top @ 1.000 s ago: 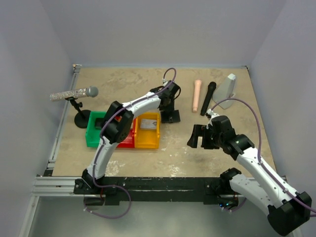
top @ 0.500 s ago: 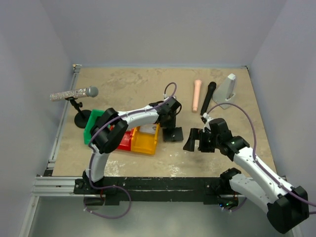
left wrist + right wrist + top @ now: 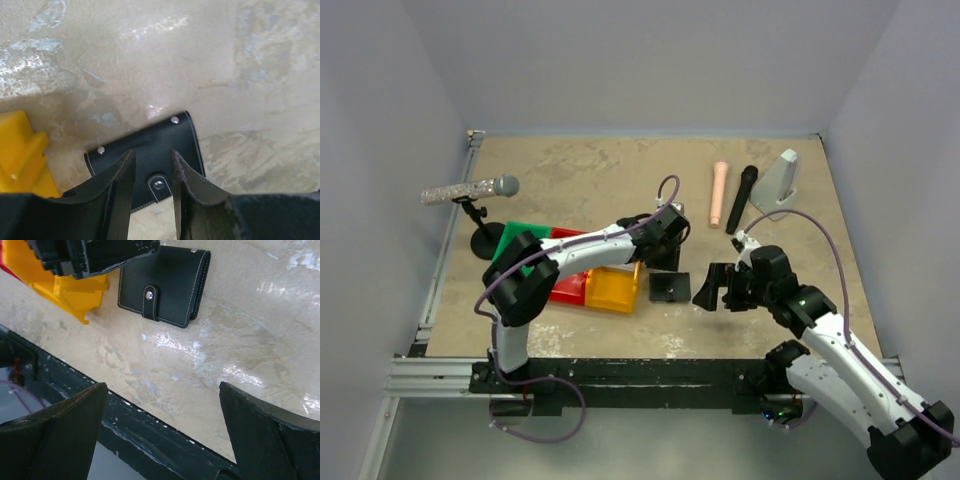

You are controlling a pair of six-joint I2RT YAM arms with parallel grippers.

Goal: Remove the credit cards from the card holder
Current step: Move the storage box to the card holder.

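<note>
Slippage threatens you: the card holder (image 3: 670,288) lies shut at frame centre under the half-open, empty left gripper (image 3: 152,156); the right gripper (image 3: 161,390) is wide, empty. A shallow pinch pushes it away.

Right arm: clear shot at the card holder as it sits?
Probably yes. The right gripper, jaws wide, faces the card holder with only table between, and the side toward it is exposed. The left gripper crowds the holder's far edge, so an approach from the right side looks safest.

The card holder (image 3: 145,140) hides its 6 o'clock edge behind the left gripper (image 3: 153,165) (yellow bin (image 3: 20,150) cropped, 9 o'clock).
</note>
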